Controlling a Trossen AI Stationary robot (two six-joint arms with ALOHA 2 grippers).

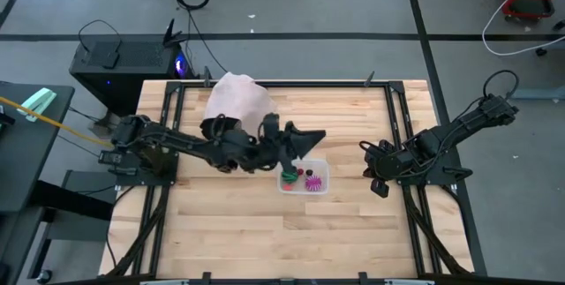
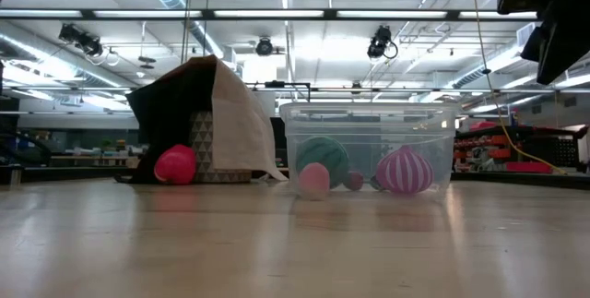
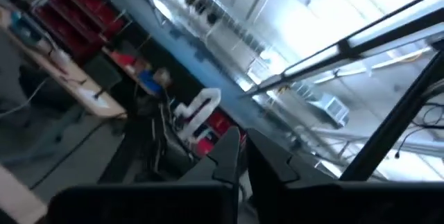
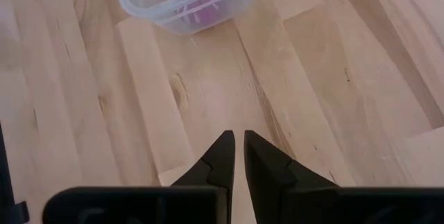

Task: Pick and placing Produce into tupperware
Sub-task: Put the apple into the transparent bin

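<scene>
The tupperware is a small clear tub in the middle of the table. In it lie a green striped piece of produce, a magenta-striped one and a small dark red one. A pale pink ball shows at its near wall. A red piece rests on the table at the mouth of the pale bag. My left gripper hovers over the tub's far edge, tipped upward, shut and empty. My right gripper waits right of the tub, shut, pointing down at bare wood.
The bag lies on its side behind and left of the tub, its dark opening facing the near side. Black frame rails run along the table's left and right sides. Bare wood stretches in front of the tub.
</scene>
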